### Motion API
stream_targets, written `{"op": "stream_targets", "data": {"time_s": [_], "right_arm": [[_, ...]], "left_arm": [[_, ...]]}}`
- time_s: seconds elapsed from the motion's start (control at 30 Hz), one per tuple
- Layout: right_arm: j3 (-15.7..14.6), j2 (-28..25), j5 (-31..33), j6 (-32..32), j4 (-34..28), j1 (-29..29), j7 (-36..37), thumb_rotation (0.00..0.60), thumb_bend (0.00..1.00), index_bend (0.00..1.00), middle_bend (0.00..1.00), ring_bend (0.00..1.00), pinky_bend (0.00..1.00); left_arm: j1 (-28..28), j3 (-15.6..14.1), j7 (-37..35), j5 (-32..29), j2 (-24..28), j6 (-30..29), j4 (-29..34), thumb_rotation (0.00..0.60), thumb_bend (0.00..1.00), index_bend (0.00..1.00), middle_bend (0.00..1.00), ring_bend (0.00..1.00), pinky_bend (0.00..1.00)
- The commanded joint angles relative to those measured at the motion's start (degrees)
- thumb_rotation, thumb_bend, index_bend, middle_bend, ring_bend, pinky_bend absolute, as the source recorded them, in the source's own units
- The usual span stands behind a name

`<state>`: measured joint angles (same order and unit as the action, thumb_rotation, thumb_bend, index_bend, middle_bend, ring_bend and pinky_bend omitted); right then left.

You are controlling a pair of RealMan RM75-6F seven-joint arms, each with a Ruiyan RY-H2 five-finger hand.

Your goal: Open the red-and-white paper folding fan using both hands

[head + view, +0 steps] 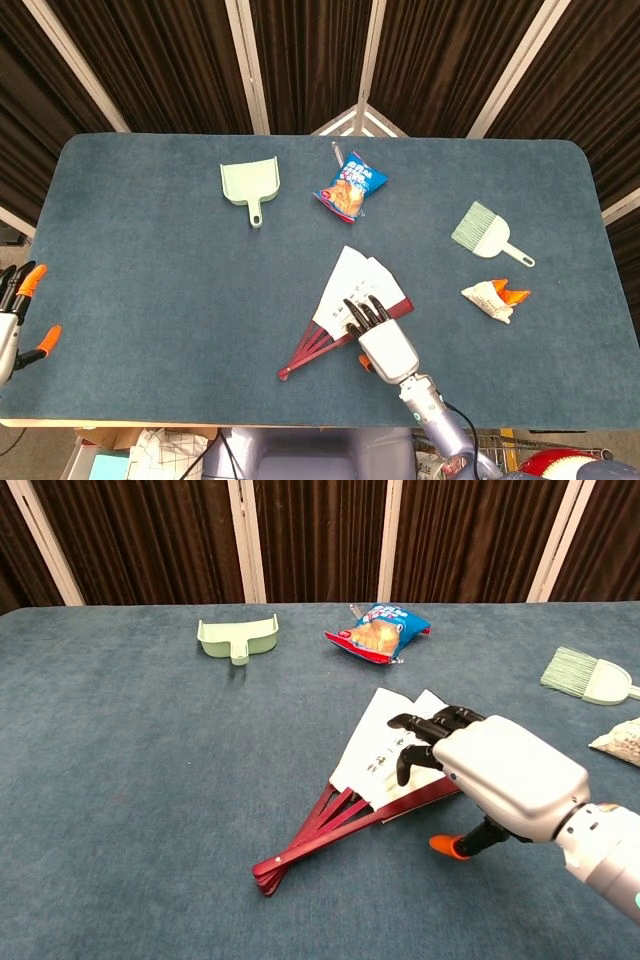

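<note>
The red-and-white folding fan (345, 290) (385, 745) lies partly spread on the blue table, its red ribs running down-left to the pivot. My right hand (380, 338) (495, 780) hovers over the fan's right edge, palm down, fingers apart and reaching onto the white paper. It grips nothing that I can see. Whether the fingertips touch the paper is unclear. My left hand (15, 318) is at the table's far left edge, fingers spread, holding nothing, and is absent from the chest view.
A green dustpan (250, 185) and a blue snack bag (351, 190) lie at the back. A green brush (487, 232) and a crumpled wrapper (495, 298) lie to the right. The table's front edge is close behind my right hand.
</note>
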<state>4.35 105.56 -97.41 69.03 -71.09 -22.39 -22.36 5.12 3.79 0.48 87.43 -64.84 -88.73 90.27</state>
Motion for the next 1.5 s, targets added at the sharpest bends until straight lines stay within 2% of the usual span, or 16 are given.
{"op": "stream_targets", "data": {"time_s": [0.03, 0.47, 0.73, 1.03, 1.2, 1.5], "right_arm": [[0.09, 0.72, 0.21, -0.13, 0.91, -0.59, 0.19, 0.600, 0.22, 0.43, 0.12, 0.20, 0.14], [0.15, 3.56, 1.01, -0.40, 4.39, -2.88, 1.08, 0.600, 0.24, 0.46, 0.12, 0.21, 0.14], [0.15, 4.76, 1.52, -0.49, 5.49, -3.92, 1.64, 0.600, 0.28, 0.52, 0.12, 0.22, 0.14], [-0.01, 5.77, 2.03, -0.72, 6.62, -4.92, 1.82, 0.600, 0.28, 0.52, 0.12, 0.22, 0.14], [0.00, 6.21, 2.24, -0.82, 7.01, -5.52, 1.49, 0.600, 0.35, 0.55, 0.13, 0.23, 0.15], [0.02, 6.55, 3.13, -1.29, 7.27, -6.28, 1.30, 0.600, 0.37, 0.57, 0.14, 0.23, 0.15]], "left_arm": [[0.03, 0.06, -0.01, -0.14, -0.01, 0.09, -0.02, 0.600, 0.42, 0.06, 0.03, 0.00, 0.05], [0.38, 0.27, 0.82, -0.92, -0.31, 0.89, -0.03, 0.600, 0.42, 0.06, 0.03, 0.00, 0.05], [0.54, 0.25, 1.25, -1.11, -0.44, 1.24, 0.01, 0.600, 0.42, 0.06, 0.02, 0.00, 0.05], [0.52, 0.29, 1.17, -1.25, -0.38, 1.24, 0.08, 0.600, 0.42, 0.06, 0.02, 0.00, 0.05], [0.54, 0.27, 1.16, -1.32, -0.36, 1.34, 0.06, 0.600, 0.42, 0.06, 0.02, 0.00, 0.05], [0.65, 0.27, 1.28, -1.44, -0.42, 1.56, 0.02, 0.600, 0.42, 0.06, 0.02, 0.00, 0.05]]}}
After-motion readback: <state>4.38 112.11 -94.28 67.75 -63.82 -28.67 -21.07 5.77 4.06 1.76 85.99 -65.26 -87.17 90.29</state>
